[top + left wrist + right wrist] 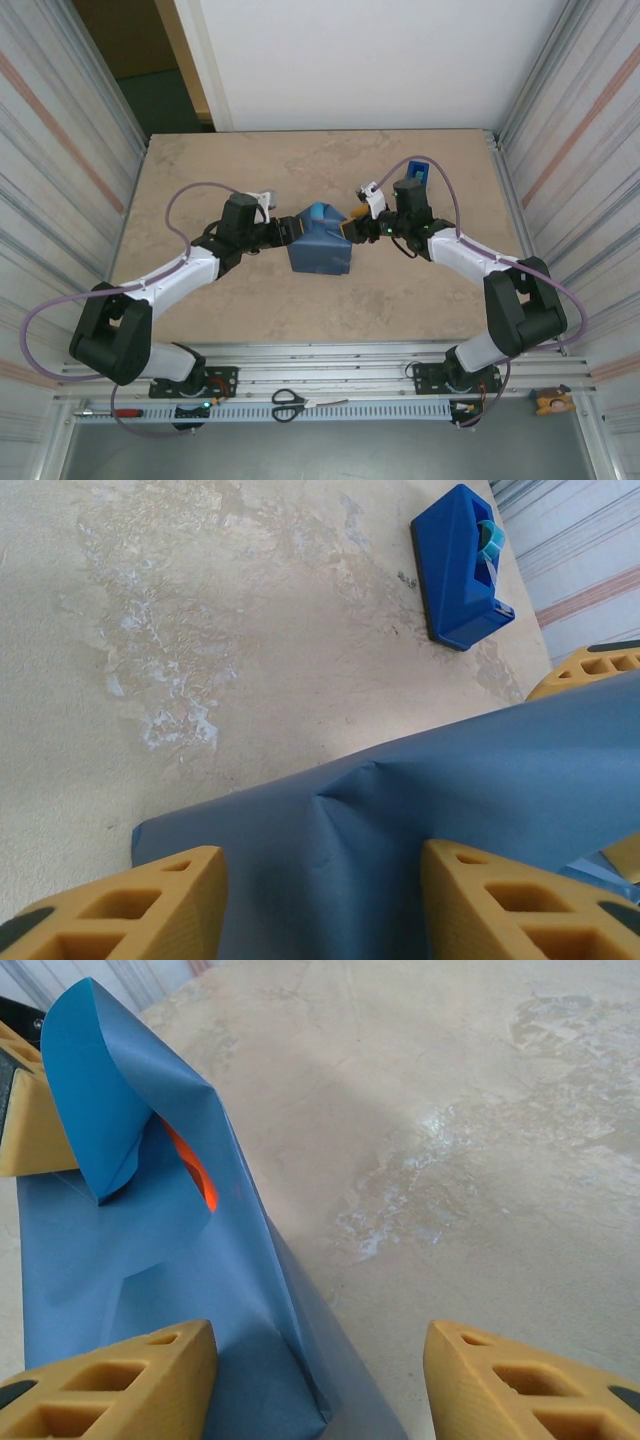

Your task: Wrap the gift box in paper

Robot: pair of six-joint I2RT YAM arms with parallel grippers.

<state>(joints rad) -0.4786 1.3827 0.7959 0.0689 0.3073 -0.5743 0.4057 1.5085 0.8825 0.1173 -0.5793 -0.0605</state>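
- Two claws are flanking the paper (320,252) on the tabletop (200,170), left claw (287,232) and right claw (353,228) both gaping, gripping nothing.
- Box (203,1182) is peeking orange through the paper's loose fold.

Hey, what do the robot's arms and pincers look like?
The left arm and right arm have white links and black joints, with a purple cable looping alongside each. The left pincer and right pincer have yellow-orange fingers moulded with hollow pockets.

Matt blue paper (150,1260), creased; mottled stone-look table (200,630); glossy plastic tape dispenser (455,565)
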